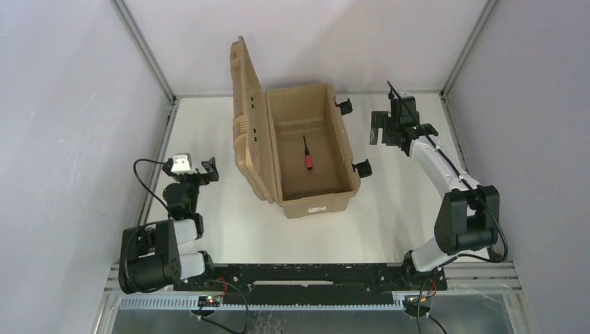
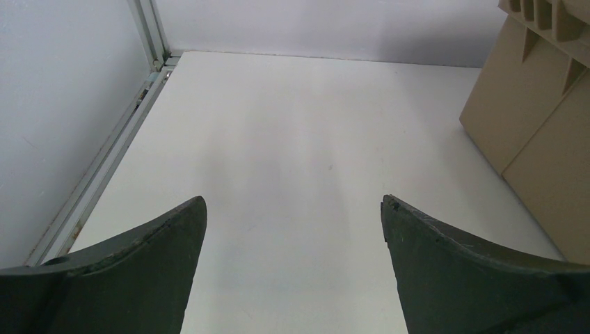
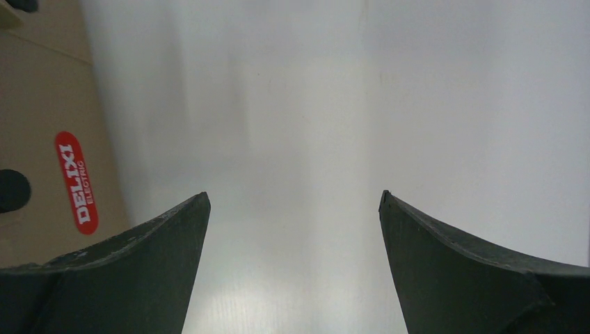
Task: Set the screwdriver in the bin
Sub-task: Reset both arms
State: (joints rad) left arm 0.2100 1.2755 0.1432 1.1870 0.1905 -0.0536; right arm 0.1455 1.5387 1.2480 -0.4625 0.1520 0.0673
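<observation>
screwdriver [image 1: 307,154] lying in bin [image 1: 320,206]; placing judged done. right gripper [image 3: 293,198] & left gripper [image 2: 293,202] wide, empty. next: arms to be pulled back clear of bin.

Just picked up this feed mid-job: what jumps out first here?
The tan bin stands open mid-table with its lid raised on the left in the top view, and the red-handled screwdriver lies on its floor. Both arms are clear of it: the right gripper off the bin's right side, the left gripper near the table's left edge, each with fingers spread and nothing between them.
</observation>
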